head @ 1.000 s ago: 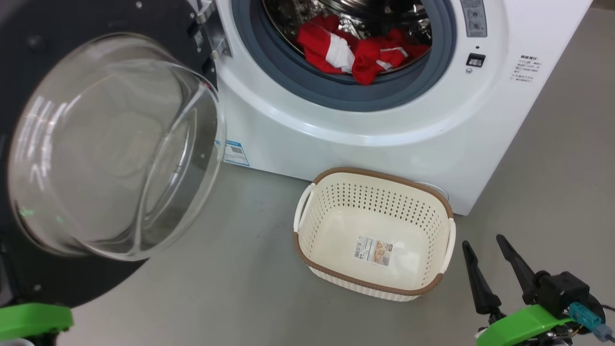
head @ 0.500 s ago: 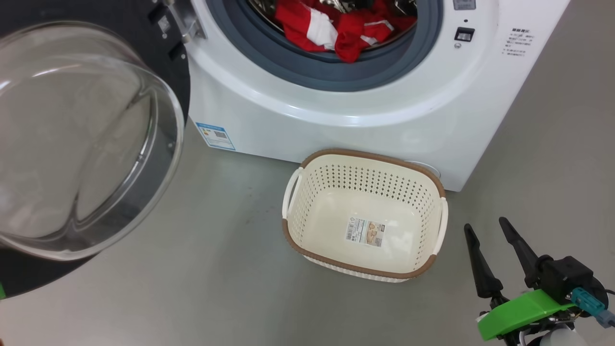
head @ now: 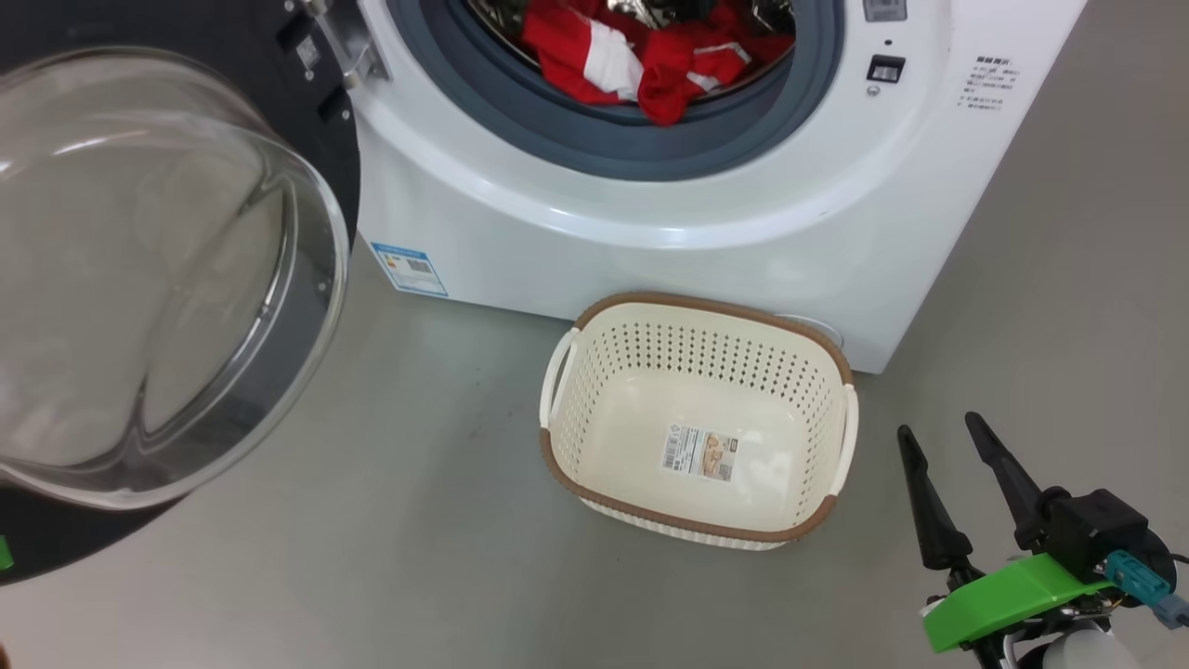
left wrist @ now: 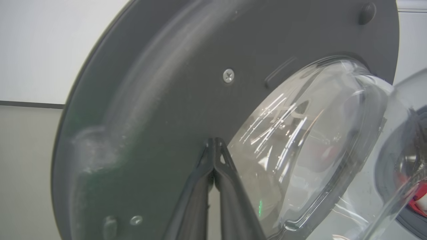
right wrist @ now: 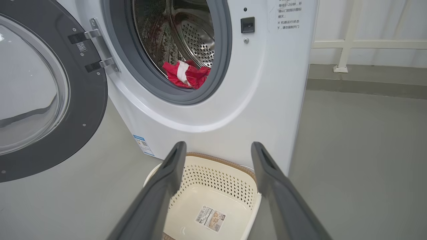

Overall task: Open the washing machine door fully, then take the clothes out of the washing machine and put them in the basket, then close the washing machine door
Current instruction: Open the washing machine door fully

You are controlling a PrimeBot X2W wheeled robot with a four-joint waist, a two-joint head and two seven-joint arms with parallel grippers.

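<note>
Camera shifted; basket [head: 706, 305] label [head: 699, 452], washer [head: 650, 251] sticker [head: 409, 268] unreadable

Clear glass door [head: 139, 279], perforated plastic basket [head: 594, 372], soft red cloth clothes [head: 650, 56]

Open path to drum [right wrist: 193, 36], door [head: 167, 279] aside

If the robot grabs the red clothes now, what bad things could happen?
1. The clothes lie bunched at the front edge of the drum. The open right gripper might catch only part of them, and some could drop on the floor beside the basket.
2. The washing machine door juts out on the left, with the shut left gripper pointing at its inner face. It could swing back into the way.
</note>
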